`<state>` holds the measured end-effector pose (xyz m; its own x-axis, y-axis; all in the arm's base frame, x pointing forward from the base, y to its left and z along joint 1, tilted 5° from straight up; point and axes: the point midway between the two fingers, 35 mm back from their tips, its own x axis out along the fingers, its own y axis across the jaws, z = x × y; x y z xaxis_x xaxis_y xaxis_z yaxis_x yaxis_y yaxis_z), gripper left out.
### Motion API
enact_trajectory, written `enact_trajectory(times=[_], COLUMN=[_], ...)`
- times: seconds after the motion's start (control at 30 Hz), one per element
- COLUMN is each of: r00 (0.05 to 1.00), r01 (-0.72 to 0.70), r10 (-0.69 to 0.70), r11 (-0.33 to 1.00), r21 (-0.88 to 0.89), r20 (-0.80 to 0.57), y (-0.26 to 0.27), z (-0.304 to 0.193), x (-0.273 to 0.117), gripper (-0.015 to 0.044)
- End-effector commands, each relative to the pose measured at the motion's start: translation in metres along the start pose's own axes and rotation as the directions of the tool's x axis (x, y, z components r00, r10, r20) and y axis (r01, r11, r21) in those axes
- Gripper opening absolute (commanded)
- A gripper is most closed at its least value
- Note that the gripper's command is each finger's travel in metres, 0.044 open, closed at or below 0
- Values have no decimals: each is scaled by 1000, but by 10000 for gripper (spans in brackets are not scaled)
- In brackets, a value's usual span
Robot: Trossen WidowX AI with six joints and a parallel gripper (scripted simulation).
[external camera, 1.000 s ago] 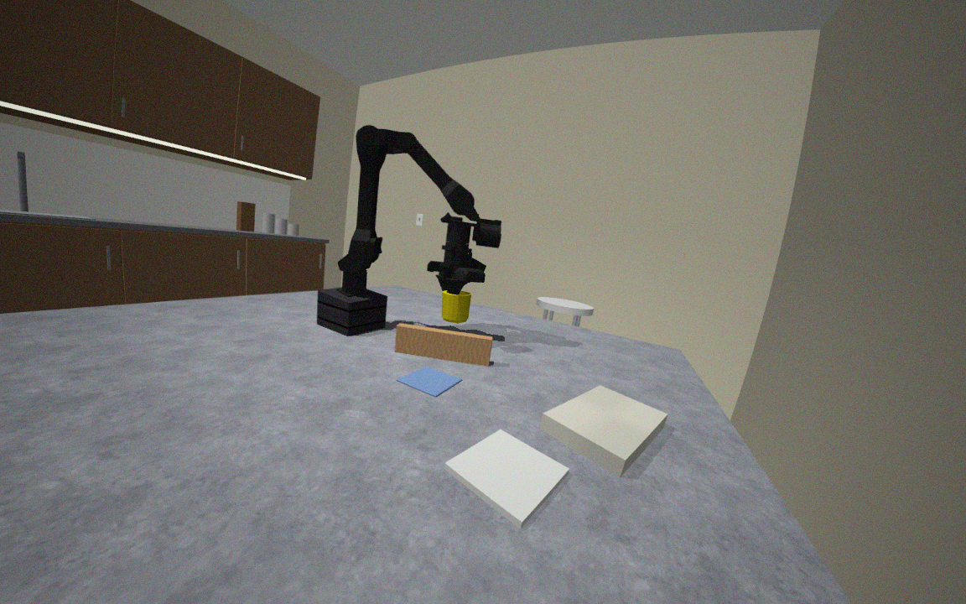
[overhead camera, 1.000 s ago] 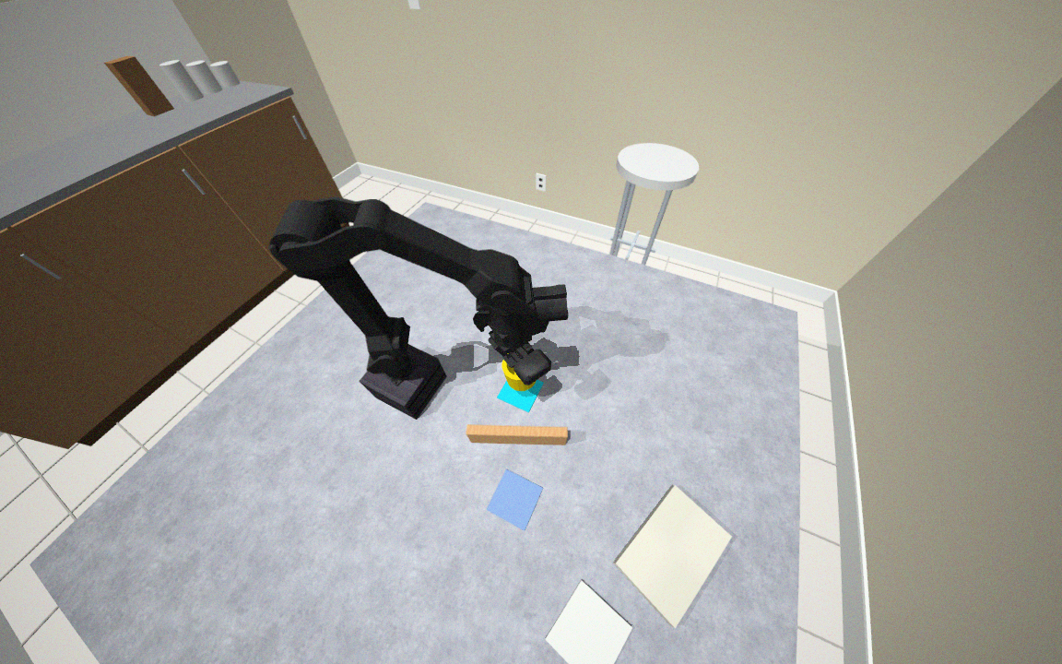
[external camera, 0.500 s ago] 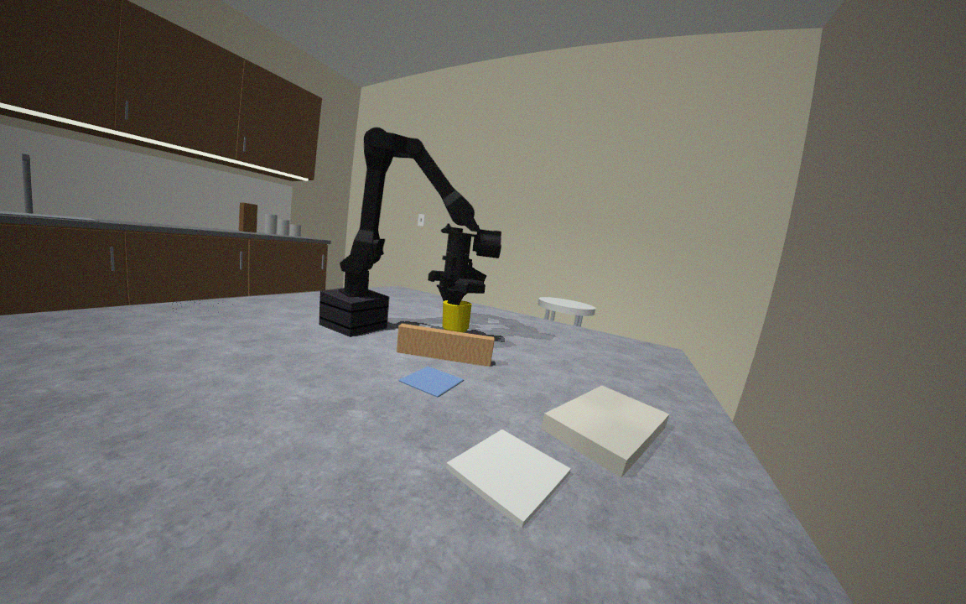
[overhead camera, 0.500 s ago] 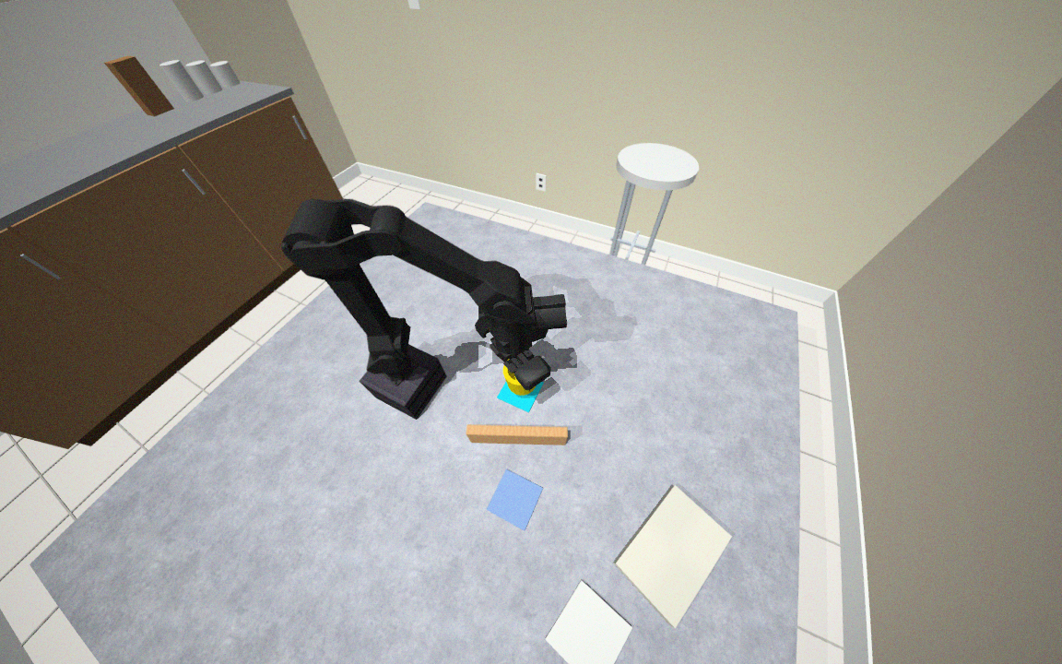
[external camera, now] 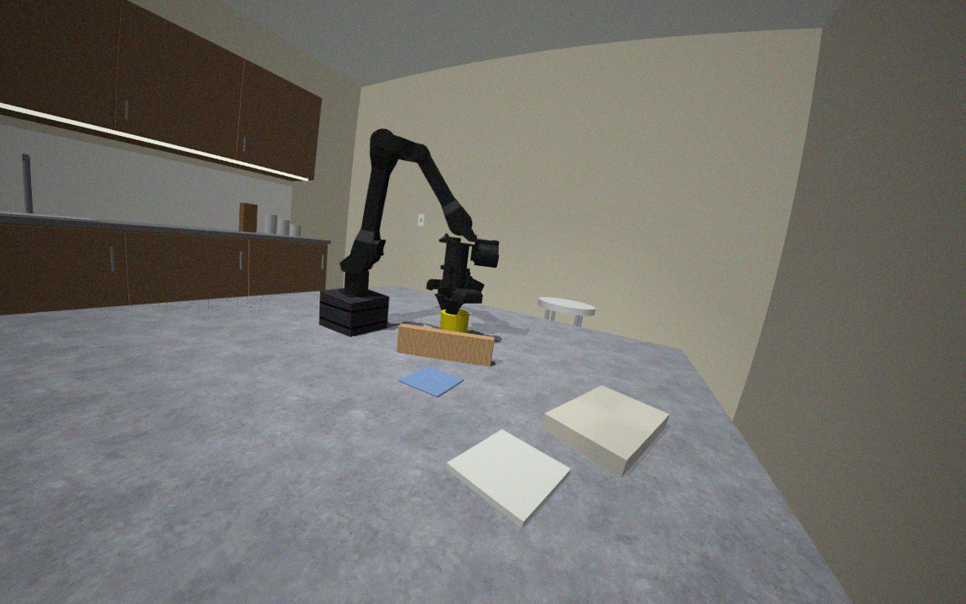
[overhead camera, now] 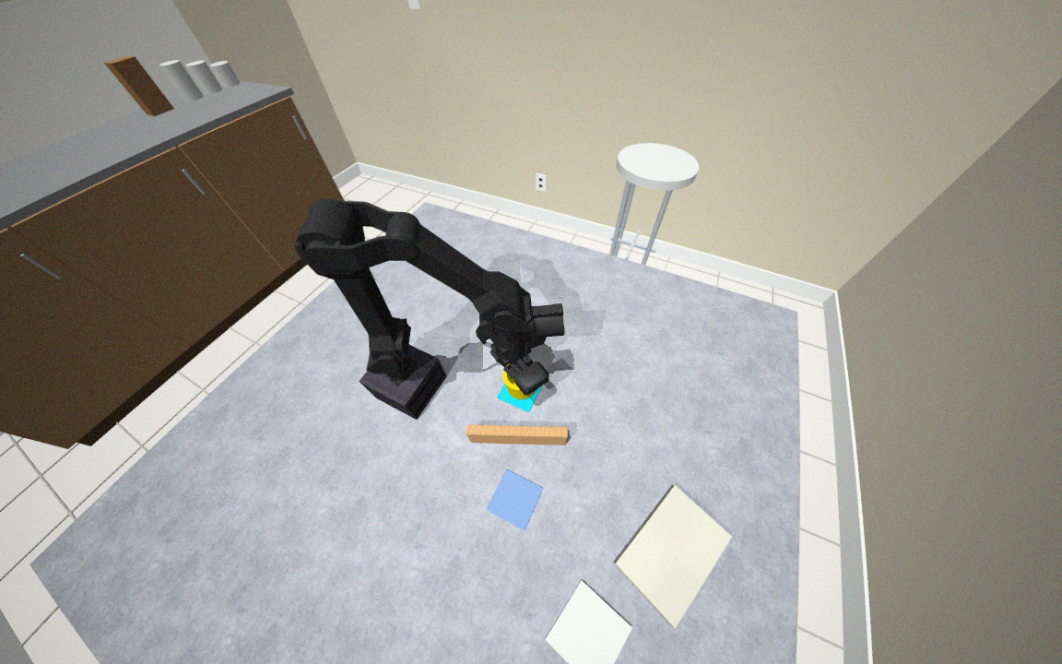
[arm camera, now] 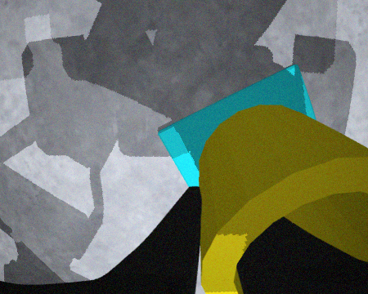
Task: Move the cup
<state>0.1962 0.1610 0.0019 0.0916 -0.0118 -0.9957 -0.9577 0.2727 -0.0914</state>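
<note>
My gripper point(overhead camera: 521, 376) point(external camera: 454, 309) point(arm camera: 212, 196) is shut on the wall of the yellow cup point(overhead camera: 510, 385) point(external camera: 454, 323) point(arm camera: 258, 151), one finger inside it and one outside. The cup is upright, low over the cyan pad point(overhead camera: 525, 404) point(arm camera: 233, 110). Its base is hidden in the exterior view, and I cannot tell whether it touches the pad. The blue pad point(overhead camera: 514, 499) point(external camera: 431, 381) lies bare on the other side of the wooden bar. No marbles show in any view; much of the cup's inside is hidden by the finger or out of frame.
The wooden bar point(overhead camera: 516, 439) point(external camera: 444, 346) stands between the two pads. A thick cream block point(overhead camera: 673, 554) point(external camera: 606, 417) and a thinner white slab point(overhead camera: 588, 624) point(external camera: 509, 469) lie beyond the blue pad. A stool point(overhead camera: 656, 163) point(external camera: 566, 306) stands at the back.
</note>
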Motion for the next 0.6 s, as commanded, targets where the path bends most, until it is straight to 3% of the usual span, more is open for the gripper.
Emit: enact_trajectory(times=[0.0, 0.37, 0.57], r00=[1000, 1000, 1000], r01=[0, 0, 0], r10=[0, 0, 0], r11=[1000, 1000, 1000], r21=[0, 0, 0], r20=[0, 0, 0], y=[0, 0, 0], z=[0, 0, 0], x=[0, 0, 0], gripper=[0, 0, 147])
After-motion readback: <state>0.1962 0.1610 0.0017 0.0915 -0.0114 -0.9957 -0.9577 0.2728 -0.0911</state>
